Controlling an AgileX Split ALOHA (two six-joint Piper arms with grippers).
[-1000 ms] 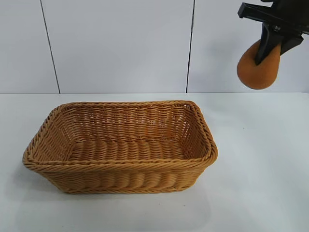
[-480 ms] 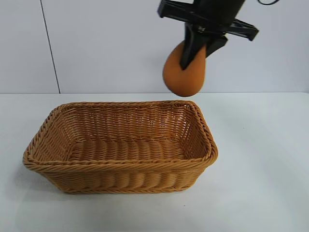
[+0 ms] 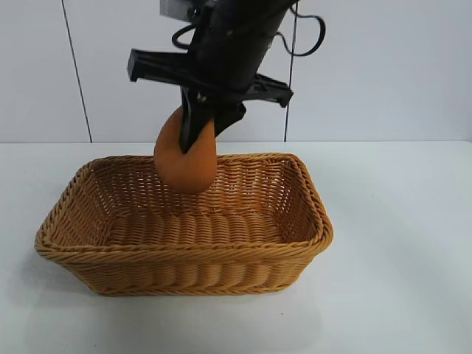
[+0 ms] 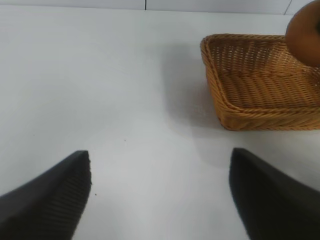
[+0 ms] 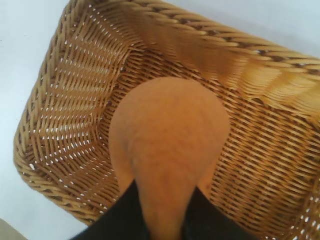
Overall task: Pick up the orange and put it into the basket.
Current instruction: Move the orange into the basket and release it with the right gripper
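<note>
Orange (image 3: 186, 158) hangs in right claw (image 3: 198, 131) above basket (image 3: 184, 254), not inside.

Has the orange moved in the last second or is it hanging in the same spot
Yes. Held by the right gripper, the orange has travelled left and down in the exterior view, from beyond the basket's right end to over its interior.

Matte black right gripper (image 3: 198, 133) with wide flat crossbar, looping black cable behind; ribbed black left fingers (image 4: 55, 200).

Orange (image 3: 186, 161) above basket (image 3: 184, 254), basket on table (image 3: 398, 221)
</note>
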